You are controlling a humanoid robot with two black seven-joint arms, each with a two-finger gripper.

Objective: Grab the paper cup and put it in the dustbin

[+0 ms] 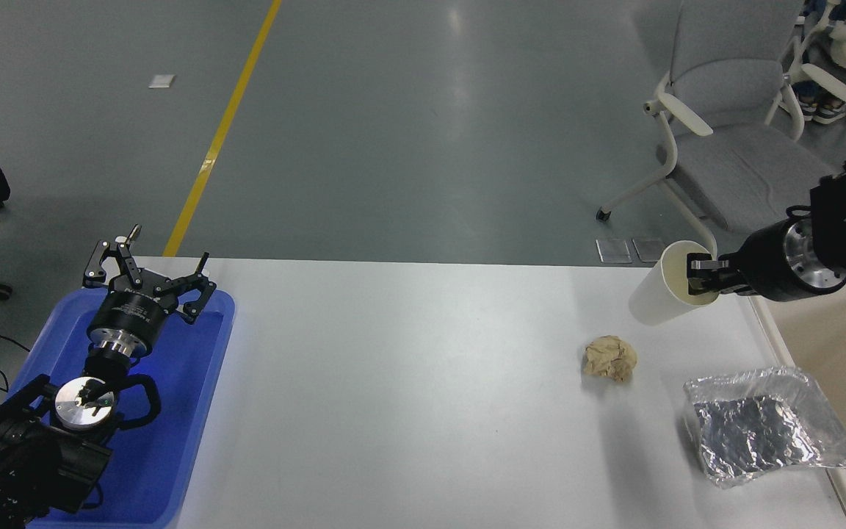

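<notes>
My right tool [703,275] is clamped on the paper cup [664,288], one finger inside the mouth, the other presumably outside the wall, pinching the rim on its right side. Cup is off the table [408,382], tilted with its mouth toward the tool, hanging over the table's far right corner, just left of the dustbin [834,345]. Handling, my read: empty paper cup, very light, thin wall, soft. It crushes if I squeeze hard, and a rim-only pinch lets it swing or pivot. The rolled rim is the stiffest part, so a wall pinch just below it is the right hold; mid-body would ovalise it. Paper against the pads should have decent friction, so slip risk looks low unless I jerk. Nothing visible inside, though I can't see the bottom. Next it needs carrying right until it's fully over the bin opening before letting go. The crumpled paper ball [609,358] and foil bag [764,426] sit on the table nearer me, well clear of the cup. Left tool [150,275] is parked over the blue tray [173,441], fingers spread, holding nothing.
</notes>
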